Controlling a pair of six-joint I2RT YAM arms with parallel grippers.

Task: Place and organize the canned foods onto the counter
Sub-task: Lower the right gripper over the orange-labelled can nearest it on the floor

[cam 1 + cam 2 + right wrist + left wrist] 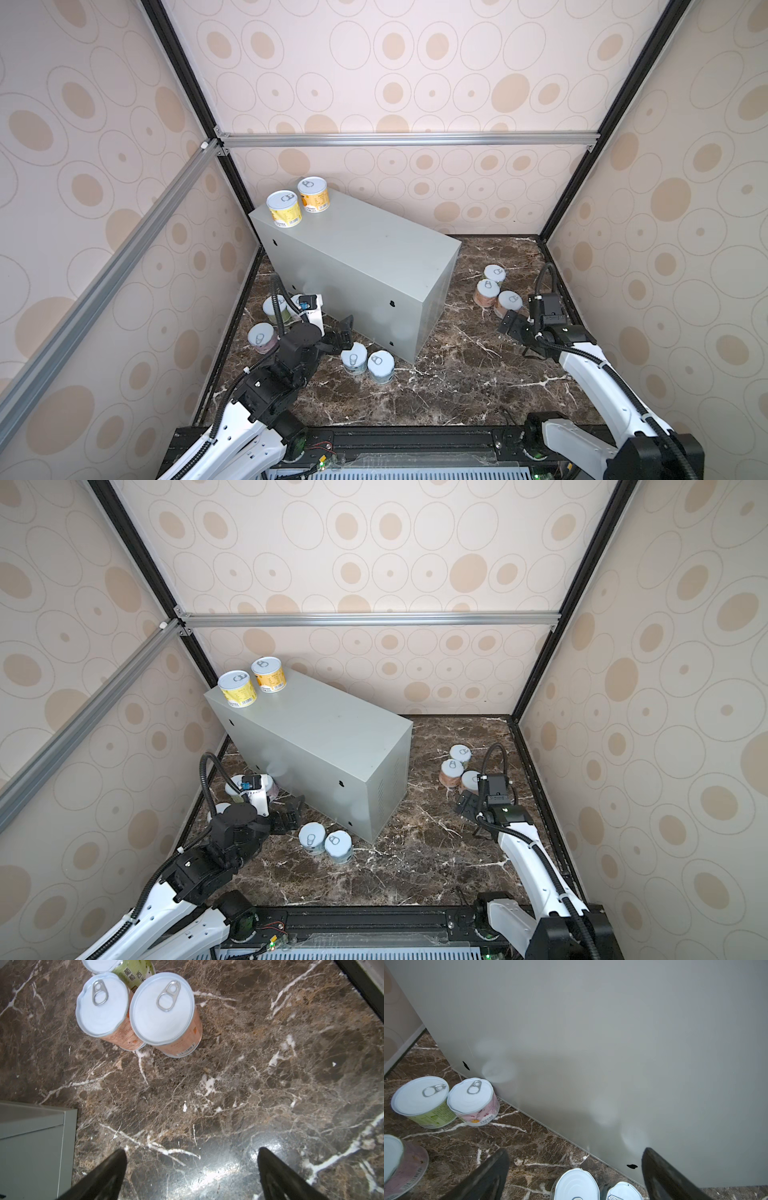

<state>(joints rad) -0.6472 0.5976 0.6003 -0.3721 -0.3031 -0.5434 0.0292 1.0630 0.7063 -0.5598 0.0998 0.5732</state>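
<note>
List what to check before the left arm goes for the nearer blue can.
1. The left gripper open and empty: ok.
2. The right gripper open and empty: ok.
3. The nearer blue can upright on the floor: ok.
4. Finger room between it and the second blue can: cannot tell, they stand very close.
5. Bare top on the counter beside the yellow can and orange can: ok.
6. All cans on the counter: not ok, only two.
</note>
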